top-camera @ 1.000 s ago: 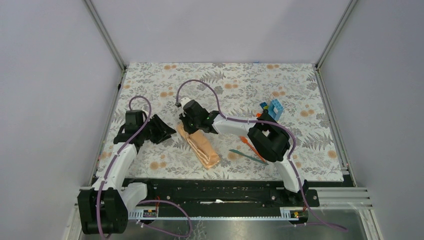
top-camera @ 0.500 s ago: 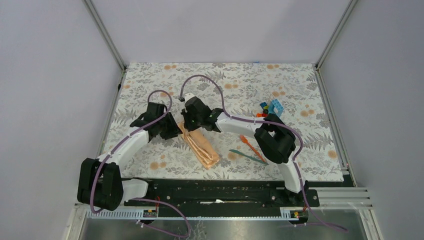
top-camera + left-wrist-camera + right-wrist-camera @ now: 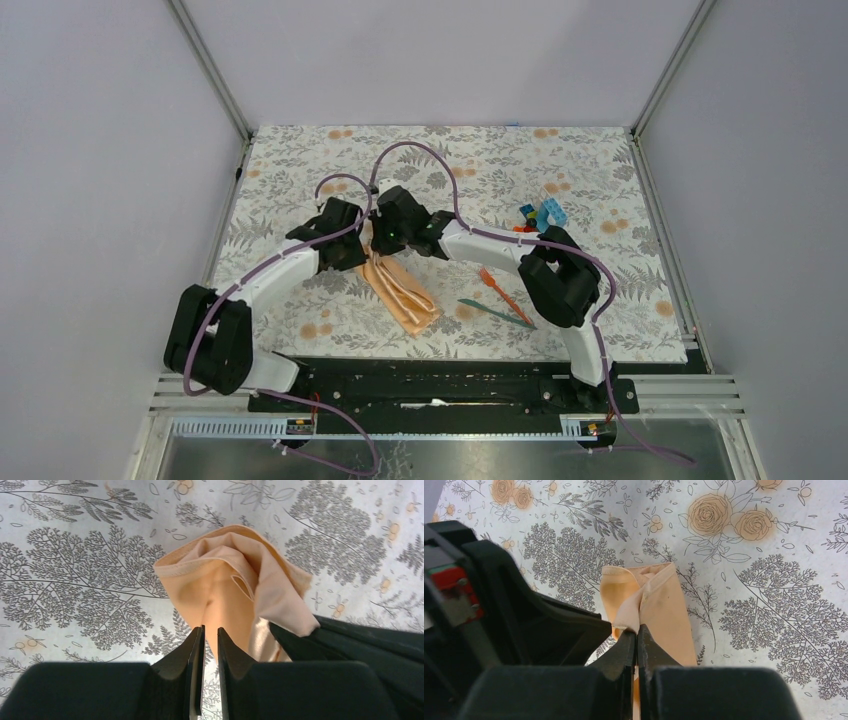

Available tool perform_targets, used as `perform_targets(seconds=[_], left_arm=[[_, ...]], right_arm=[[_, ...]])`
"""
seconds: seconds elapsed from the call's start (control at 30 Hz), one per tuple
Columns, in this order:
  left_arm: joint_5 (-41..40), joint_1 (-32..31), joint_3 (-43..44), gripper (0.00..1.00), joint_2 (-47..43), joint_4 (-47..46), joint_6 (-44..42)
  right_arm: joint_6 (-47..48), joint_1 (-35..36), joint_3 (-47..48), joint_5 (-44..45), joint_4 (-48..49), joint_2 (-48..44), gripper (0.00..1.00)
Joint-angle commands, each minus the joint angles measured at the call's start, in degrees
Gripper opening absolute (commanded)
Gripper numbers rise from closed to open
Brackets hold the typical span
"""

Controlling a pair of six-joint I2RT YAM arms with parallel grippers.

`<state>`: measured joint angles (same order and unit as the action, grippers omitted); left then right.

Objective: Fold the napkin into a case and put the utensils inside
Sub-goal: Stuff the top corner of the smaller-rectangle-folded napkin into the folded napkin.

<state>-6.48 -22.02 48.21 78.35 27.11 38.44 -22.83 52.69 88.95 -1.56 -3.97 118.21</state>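
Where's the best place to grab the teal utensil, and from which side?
Take the teal utensil probably at its left end, nearest the napkin, from straight above: it lies flat and thin, and its right end nears the orange utensil.

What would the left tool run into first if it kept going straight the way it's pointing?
The napkin. The left tool points straight at its bunched end, which lies just ahead. Depth is unclear, so the two may already be touching.

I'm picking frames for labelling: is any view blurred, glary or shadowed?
Top external: evenly lit, sharp, peach-orange satin napkin small. Left wrist: napkin sharp, faint sheen by the black left fingers. Right wrist: floral-patterned mat crisp; black right fingers featureless.
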Motion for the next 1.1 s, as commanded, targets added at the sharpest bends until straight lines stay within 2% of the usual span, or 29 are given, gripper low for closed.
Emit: perform_targets(seconds=[0.0,0.13,0.7,0.83,1.0,1.07], left_arm=[[-4.62,-0.21,2.70,0.20,2.77,-0.84,-0.53],[-5.75,-0.86,3.65,0.23,5.31,-1.44,-1.20],[-11.99,-3.37,6.19,0.28,11.35,-1.61,-2.51],[-11.52,-3.38,6.02,0.20,12.03,-2.53,-2.91],[-10.18,-3.41,5.11,0.01,10.55,-4.04,-3.67],[-8.16,-3.38,3.91,0.00,8.80,-6.24,-4.22]], right_arm=[[-0.50,-0.44,-0.30,-0.97,1.77,-2.77,0.00],[-0.53,-0.49,-0.29,-1.44,1.90,-2.40,0.00],[-0.71,-0.49,-0.64,-3.08,2.68,-1.86,0.00],[-0.67,-0.48,-0.62,-3.52,2.80,-1.67,0.00],[-0.85,-0.51,-1.08,-4.10,3.26,-1.59,0.00],[-1.47,-0.49,-1.48,-5.43,4.36,-1.31,0.00]])
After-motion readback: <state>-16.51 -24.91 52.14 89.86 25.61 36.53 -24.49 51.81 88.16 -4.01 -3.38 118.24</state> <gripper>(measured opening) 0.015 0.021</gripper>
